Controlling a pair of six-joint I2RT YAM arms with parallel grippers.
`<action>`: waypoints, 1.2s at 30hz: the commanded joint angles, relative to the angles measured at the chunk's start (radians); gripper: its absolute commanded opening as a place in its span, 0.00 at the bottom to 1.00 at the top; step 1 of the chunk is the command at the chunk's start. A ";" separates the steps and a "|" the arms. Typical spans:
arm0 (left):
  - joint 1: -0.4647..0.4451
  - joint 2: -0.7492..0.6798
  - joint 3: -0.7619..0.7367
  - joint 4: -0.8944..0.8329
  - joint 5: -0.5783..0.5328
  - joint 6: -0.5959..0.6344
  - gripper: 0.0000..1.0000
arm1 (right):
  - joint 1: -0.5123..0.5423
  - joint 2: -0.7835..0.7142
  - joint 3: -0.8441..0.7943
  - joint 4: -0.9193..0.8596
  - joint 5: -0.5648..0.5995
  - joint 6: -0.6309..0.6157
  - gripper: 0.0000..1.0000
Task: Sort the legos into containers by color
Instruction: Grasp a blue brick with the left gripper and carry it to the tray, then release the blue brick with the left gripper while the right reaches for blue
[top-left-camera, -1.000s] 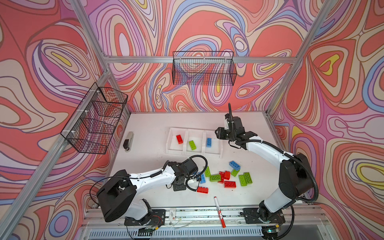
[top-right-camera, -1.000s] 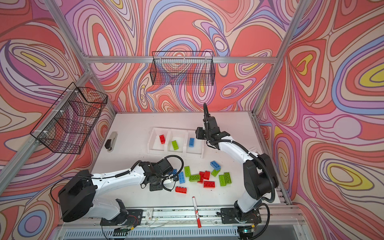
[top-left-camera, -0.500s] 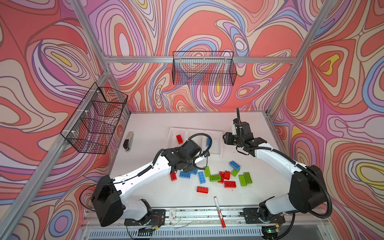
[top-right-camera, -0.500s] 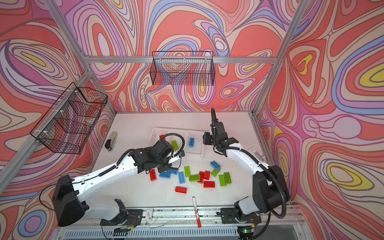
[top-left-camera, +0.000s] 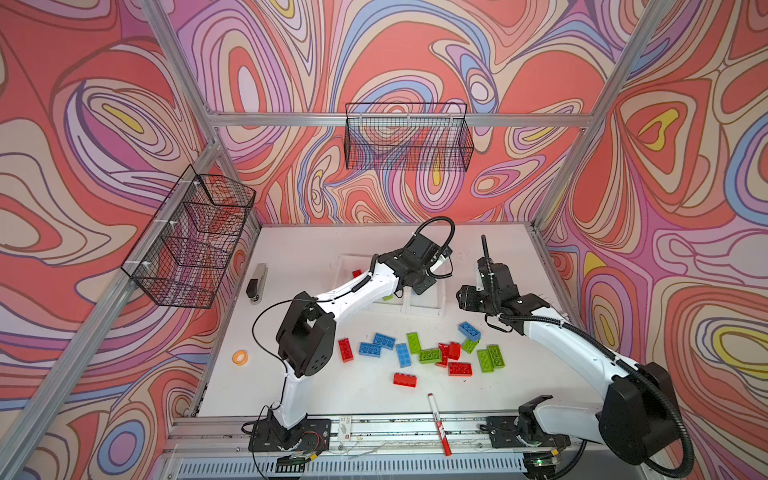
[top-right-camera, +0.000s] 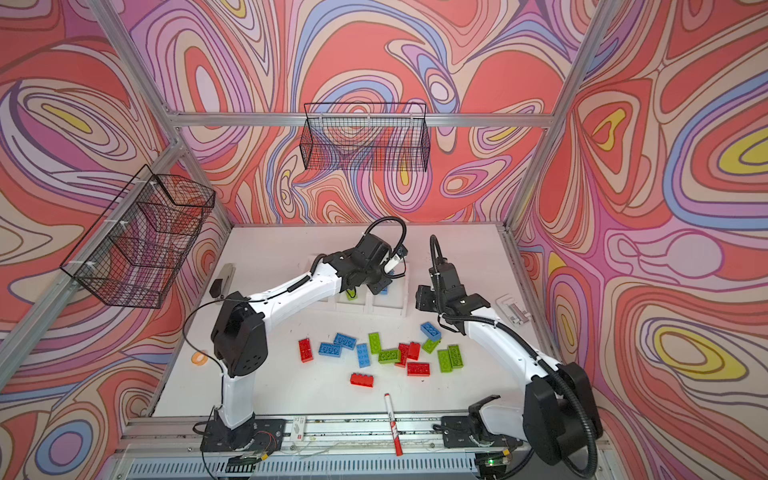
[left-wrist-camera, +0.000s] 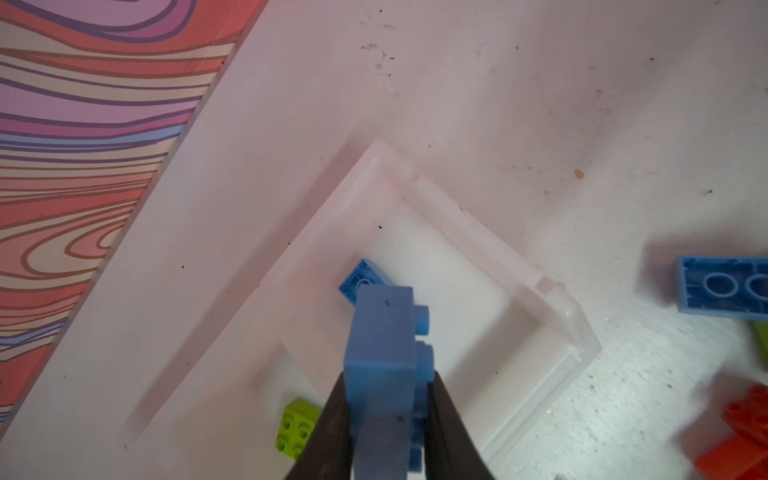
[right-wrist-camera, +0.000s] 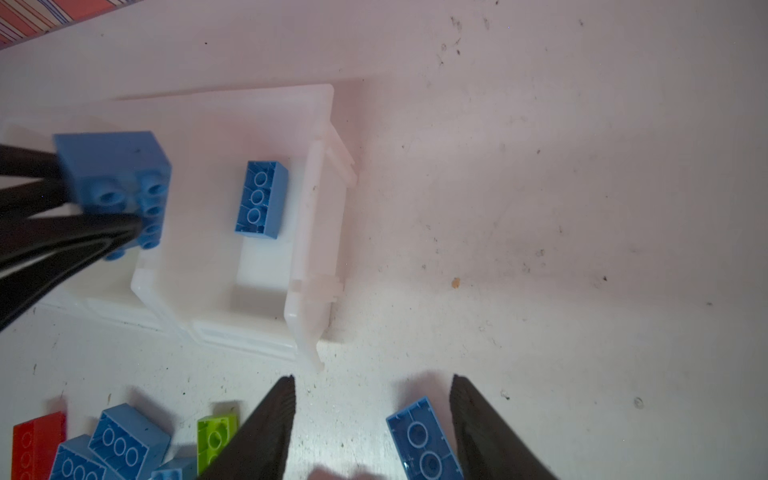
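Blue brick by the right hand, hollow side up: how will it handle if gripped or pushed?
The blue brick looks like rigid moulded plastic, so it probably won't flex in the right hand. Its hollow shell suggests it is light. Boxy and lying flat, it should slide rather than roll if pushed.

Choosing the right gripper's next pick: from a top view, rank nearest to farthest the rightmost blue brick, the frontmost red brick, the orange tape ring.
1. Rightmost blue brick, right by the right gripper.
2. Frontmost red brick, front centre.
3. Orange tape ring, far left.
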 joint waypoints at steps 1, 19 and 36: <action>0.006 0.056 0.061 -0.011 0.018 -0.061 0.22 | -0.009 -0.051 -0.008 -0.065 0.029 0.002 0.65; 0.060 -0.063 0.022 0.114 -0.009 -0.147 0.77 | -0.011 -0.004 -0.024 -0.228 -0.096 -0.071 0.69; 0.234 -0.489 -0.498 0.344 -0.002 -0.267 0.76 | 0.004 0.119 -0.067 -0.183 -0.072 0.015 0.63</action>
